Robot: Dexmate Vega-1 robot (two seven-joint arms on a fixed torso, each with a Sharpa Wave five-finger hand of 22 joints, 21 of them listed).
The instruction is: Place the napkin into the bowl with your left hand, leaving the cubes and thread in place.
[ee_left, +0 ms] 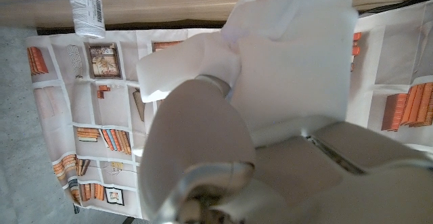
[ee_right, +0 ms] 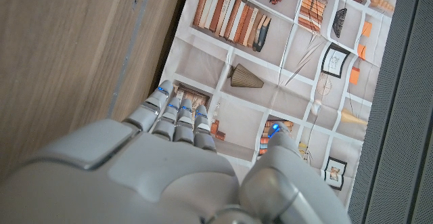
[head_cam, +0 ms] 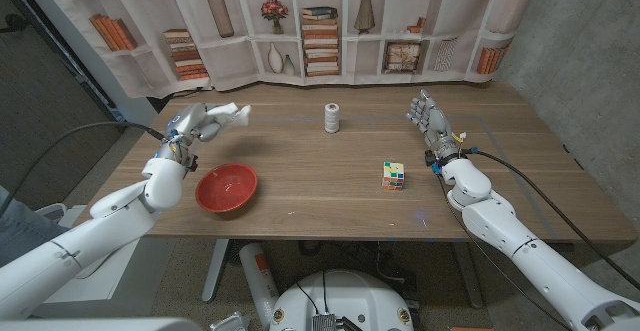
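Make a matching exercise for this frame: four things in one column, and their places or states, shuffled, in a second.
Things:
1. napkin
2. bowl
3. thread
4. cube

Places or states:
A. stands upright near the table's far edge, about mid-table
B. held above the table by the left robot hand
C. empty, on the table below the left robot hand
D. on the table nearest the right robot hand, which holds nothing

Pairs: 1-B, 2-C, 3-A, 4-D
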